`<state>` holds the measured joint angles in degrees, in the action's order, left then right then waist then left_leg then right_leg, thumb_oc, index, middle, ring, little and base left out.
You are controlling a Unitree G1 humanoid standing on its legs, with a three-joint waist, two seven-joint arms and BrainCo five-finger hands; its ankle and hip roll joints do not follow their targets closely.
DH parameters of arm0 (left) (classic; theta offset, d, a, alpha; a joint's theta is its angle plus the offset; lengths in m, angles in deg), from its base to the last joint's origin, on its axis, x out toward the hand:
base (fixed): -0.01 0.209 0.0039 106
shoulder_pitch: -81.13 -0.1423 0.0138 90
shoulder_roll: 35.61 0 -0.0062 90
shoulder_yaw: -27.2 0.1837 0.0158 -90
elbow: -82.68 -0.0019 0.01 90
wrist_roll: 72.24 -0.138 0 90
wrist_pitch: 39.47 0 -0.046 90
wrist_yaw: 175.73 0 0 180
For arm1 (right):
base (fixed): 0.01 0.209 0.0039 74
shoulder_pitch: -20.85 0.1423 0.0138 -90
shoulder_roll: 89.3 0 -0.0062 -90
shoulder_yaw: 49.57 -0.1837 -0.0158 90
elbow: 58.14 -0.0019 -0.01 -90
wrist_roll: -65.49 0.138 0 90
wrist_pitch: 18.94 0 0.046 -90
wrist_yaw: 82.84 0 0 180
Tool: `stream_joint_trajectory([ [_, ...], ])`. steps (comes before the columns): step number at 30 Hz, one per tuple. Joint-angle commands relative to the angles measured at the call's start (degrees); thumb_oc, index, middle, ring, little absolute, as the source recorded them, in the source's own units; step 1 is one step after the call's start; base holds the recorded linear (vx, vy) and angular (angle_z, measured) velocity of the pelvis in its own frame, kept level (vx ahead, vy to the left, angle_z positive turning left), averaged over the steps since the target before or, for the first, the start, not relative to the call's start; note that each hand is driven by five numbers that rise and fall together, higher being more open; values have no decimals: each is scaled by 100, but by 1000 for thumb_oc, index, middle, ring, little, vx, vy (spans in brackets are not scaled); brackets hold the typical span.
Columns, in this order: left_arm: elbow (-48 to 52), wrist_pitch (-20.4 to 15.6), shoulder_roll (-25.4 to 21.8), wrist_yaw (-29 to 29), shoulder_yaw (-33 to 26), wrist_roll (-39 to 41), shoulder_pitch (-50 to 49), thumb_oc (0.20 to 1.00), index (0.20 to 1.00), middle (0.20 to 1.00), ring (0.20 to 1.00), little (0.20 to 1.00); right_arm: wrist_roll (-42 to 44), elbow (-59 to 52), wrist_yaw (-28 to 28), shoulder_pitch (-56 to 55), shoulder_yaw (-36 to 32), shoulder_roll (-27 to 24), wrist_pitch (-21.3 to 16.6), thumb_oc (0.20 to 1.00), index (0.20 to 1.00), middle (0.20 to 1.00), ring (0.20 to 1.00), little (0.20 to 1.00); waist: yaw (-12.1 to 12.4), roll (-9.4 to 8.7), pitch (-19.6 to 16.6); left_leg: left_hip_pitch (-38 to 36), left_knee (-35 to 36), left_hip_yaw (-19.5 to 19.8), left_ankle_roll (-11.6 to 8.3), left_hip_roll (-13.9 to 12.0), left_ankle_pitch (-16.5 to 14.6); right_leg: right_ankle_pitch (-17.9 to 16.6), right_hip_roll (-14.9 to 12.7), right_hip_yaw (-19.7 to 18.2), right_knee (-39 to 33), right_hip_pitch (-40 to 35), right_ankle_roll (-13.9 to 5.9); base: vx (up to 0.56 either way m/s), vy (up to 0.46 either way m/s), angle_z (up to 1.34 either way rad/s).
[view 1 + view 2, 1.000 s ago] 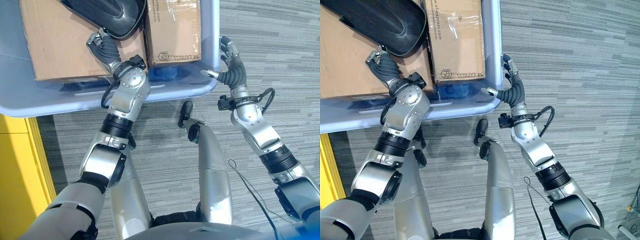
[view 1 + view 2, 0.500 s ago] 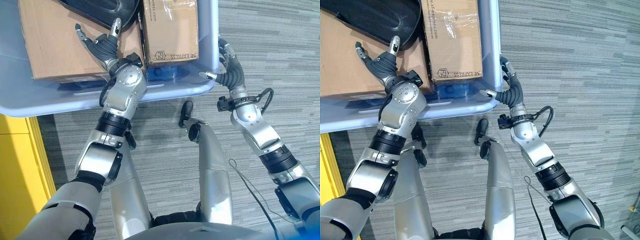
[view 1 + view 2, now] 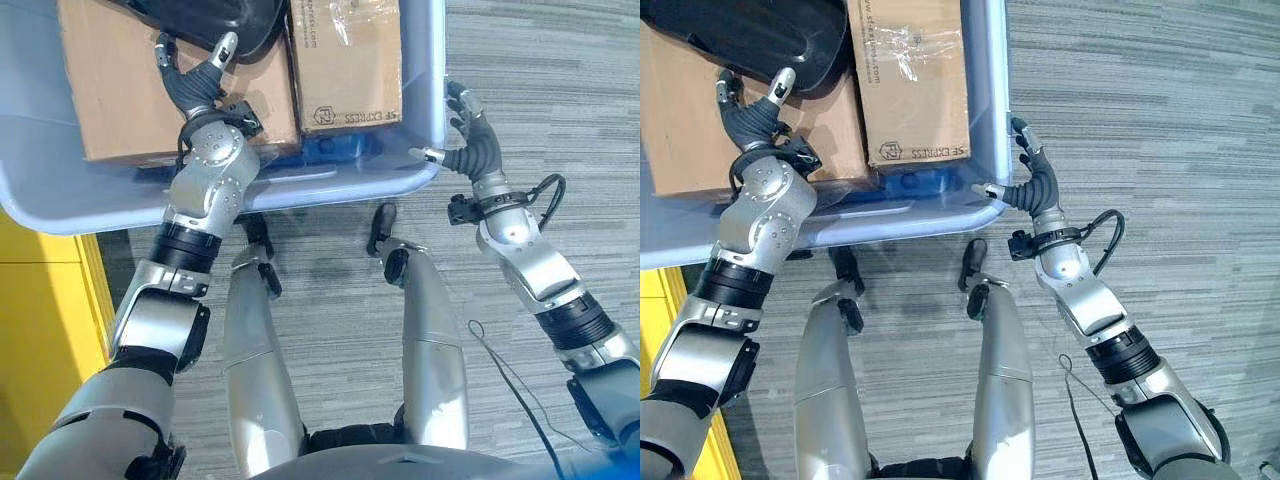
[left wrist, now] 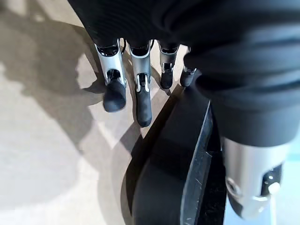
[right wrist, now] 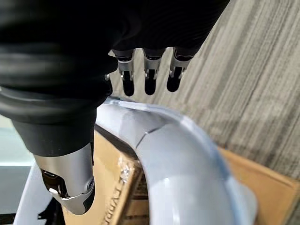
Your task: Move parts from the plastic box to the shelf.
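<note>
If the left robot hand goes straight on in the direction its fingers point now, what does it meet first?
Most likely the black plastic part. The left robot hand hovers open over the large cardboard box, fingers aimed at the part's edge; the left wrist view shows that edge close beside the fingertips. Depth is unclear.

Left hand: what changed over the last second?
A second ago the left hand lay curled low on the big cardboard box. It has since opened and reached up to the black part, fingers and thumb now spread at its edge, nothing gripped yet. The right hand stayed open at the plastic box corner. The whole view shifted slightly, so the camera moved; boxes unchanged.
</note>
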<state>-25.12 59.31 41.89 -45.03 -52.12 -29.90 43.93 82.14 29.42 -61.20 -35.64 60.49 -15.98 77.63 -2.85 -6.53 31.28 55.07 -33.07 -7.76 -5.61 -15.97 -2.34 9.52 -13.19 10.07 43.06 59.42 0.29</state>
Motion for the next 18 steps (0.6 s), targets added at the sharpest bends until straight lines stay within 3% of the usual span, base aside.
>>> stream_joint_trajectory([
  [1, -1029, 694, 375, 410, 54, 1282, -164, 1000, 1000, 1000, 1000, 1000, -64, -385, -7, 41, -154, -174, -212, 1000, 1000, 1000, 1000, 1000, -193, 155, -149, 144, -567, -166, -105, -329, -104, -418, -76, -18, -514, -315, -515, 0, 0, 0],
  [5, -1553, 525, 373, 651, -8, 1678, -124, 1000, 1000, 1000, 1000, 1000, 6, -355, -17, 97, -98, -235, -258, 1000, 1000, 1000, 1000, 1000, -234, 143, -149, 145, -576, -184, -100, -348, -120, -419, -55, -43, -513, -295, -516, 0, 0, 0],
  [9, -1868, 636, 230, 756, -1, 1913, 23, 1000, 1000, 1000, 1000, 1000, 152, -385, -48, 133, -55, -392, -228, 1000, 1000, 1000, 1000, 1000, -283, 112, -149, 191, -639, -195, -109, -413, -128, -394, -45, -74, -443, -226, -488, 0, 0, 0],
  [18, -2220, 475, 57, 301, 19, 2624, 356, 1000, 1000, 1000, 1000, 1000, 340, -334, 1, 214, 51, -459, -210, 1000, 1000, 1000, 1000, 1000, -334, 86, -149, 160, -668, -217, -125, -447, -152, -389, -26, -85, -470, -249, -476, 7, -18, 0],
])
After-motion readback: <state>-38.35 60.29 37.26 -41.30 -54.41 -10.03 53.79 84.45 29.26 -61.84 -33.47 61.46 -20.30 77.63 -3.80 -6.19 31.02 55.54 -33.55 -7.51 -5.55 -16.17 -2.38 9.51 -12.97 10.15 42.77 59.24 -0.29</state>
